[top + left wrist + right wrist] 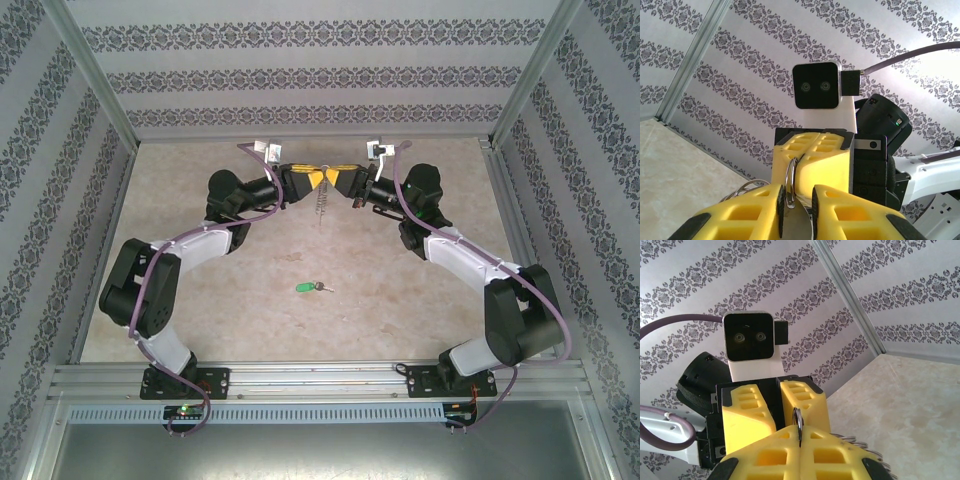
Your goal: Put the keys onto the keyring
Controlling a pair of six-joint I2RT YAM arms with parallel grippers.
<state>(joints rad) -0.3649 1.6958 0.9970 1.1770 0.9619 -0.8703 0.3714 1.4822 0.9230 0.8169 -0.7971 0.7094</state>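
We are starting on the left. Our left gripper [798, 205] is pointing in from 9 o'clock, up at the 12 o'clock end of the table [430, 300]. Its yellow fingers are sitting a little apart, with a shiny bit of metal in the gap. We cannot tell if they are pinching it.

In the middle, the ring [798, 421] is hanging between the two grippers, up off the table. In the top view its jagged fringe is dangling toward 6 o'clock. The key [306, 288] is lying flat on the table, well apart from the ring, toward 6 o'clock from it. Its green head is pointing to 9 o'clock and its silver blade to 3 o'clock. Nothing is touching it.

On the right, our right gripper [800, 442] is pointing in from 3 o'clock, tip to tip with the left one. Its fingers are pressed together and clamping the ring, which is poking up from the crack between them.

We think we are at the step of getting a good hold on the ring. The key is not on it yet. Next, we think one gripper is going to have to let go and pick the key up. The key is tiny and flat, so the fingers are going to need a low, gentle pinch.
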